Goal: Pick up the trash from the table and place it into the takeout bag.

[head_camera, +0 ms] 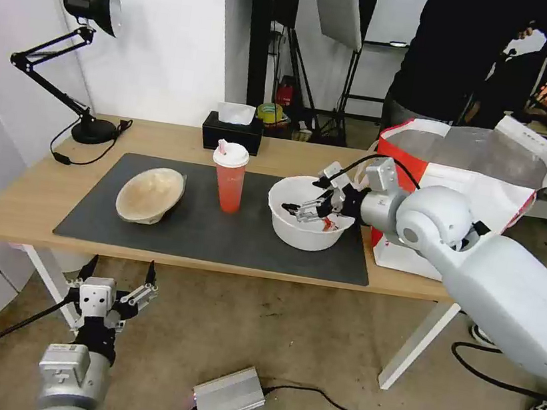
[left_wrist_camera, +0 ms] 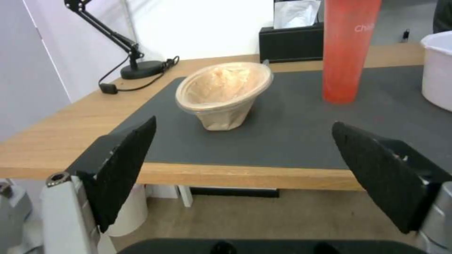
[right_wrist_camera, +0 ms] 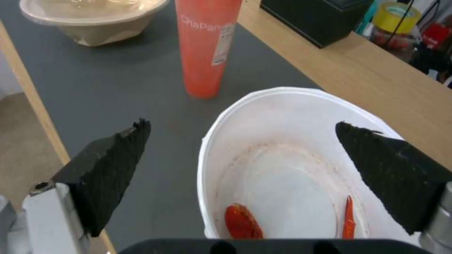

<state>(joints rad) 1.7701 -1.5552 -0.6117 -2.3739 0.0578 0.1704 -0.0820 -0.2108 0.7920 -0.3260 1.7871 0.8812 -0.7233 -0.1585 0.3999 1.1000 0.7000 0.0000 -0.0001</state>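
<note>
- A light-wood table (head_camera: 33, 193) carries a dark grey mat (head_camera: 215, 238) with 3 pieces of trash in a row: a beige paper-pulp bowl (head_camera: 150, 194) sitting upright toward the robot's left, a red drink cup (head_camera: 229, 176) with a white lid standing upright in the middle, and a wide white bowl (head_camera: 306, 213) toward the right.
- A white-and-red takeout bag (head_camera: 491, 186) stands open on the table's right end, just beside the white bowl, so the nearest item probably goes in first.
- The right gripper (head_camera: 317, 205) reaches in from the right and sits over the white bowl's open top, fingers spread apart and holding nothing.
- From the right wrist camera, one finger (right_wrist_camera: 111, 173) lies outside the bowl's rim and the other inside it, apparently lined up to pinch the wall; red scraps (right_wrist_camera: 242, 222) lie on the bowl's floor.
- The left gripper (head_camera: 118, 273) waits just in front of the table's front edge, fingers apart and empty, pointing toward the beige bowl.
</note>
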